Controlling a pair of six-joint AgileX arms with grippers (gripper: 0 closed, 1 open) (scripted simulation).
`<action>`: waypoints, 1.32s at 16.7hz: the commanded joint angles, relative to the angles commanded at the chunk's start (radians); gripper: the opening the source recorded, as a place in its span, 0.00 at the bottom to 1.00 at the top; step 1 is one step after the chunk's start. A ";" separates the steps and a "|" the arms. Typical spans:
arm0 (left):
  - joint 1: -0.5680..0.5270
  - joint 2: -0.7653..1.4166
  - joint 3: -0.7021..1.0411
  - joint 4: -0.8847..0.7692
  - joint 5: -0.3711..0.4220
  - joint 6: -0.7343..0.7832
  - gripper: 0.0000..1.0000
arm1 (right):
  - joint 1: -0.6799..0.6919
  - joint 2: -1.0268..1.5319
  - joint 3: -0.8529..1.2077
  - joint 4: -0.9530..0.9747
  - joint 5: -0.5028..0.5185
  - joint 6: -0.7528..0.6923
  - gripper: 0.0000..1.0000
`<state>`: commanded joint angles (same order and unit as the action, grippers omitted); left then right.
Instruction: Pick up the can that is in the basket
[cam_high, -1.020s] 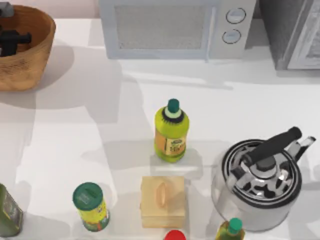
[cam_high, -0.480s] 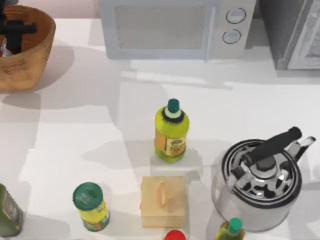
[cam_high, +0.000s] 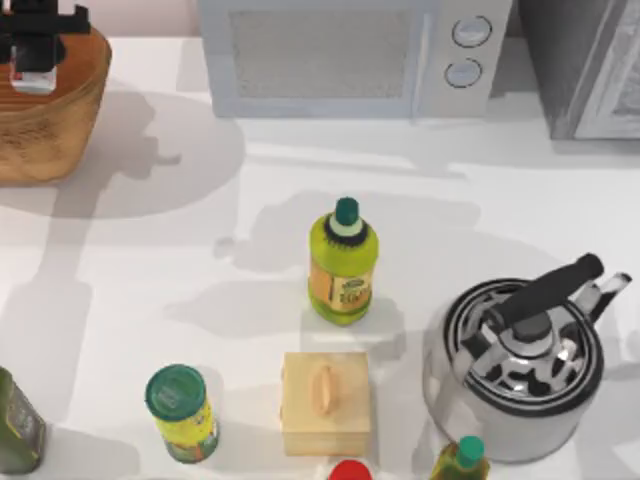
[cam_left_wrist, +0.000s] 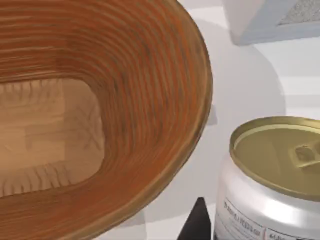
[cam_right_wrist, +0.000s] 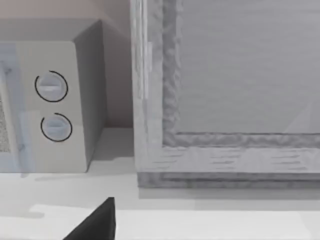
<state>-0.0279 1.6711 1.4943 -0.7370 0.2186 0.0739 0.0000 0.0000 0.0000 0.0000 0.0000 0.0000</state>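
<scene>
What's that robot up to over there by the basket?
The left gripper, at the table's far left corner, is shut on a small silver can and holds it above the wicker basket, whose inside looks bare in the left wrist view. So the can is out of the basket and in the air. The right arm isn't working on anything.

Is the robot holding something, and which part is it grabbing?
Yes. The left gripper holds the can by its sides, lifted above the basket. The can's tan end stays free.
</scene>
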 joint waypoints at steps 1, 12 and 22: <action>-0.012 -0.122 -0.111 0.049 0.004 -0.007 0.00 | 0.000 0.000 0.000 0.000 0.000 0.000 1.00; -0.014 -1.379 -1.220 0.580 -0.120 -0.068 0.00 | 0.000 0.000 0.000 0.000 0.000 0.000 1.00; 0.028 -1.671 -1.494 0.737 -0.219 -0.074 0.00 | 0.000 0.000 0.000 0.000 0.000 0.000 1.00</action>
<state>0.0000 0.0000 0.0000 0.0000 0.0000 0.0000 0.0000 0.0000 0.0000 0.0000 0.0000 0.0000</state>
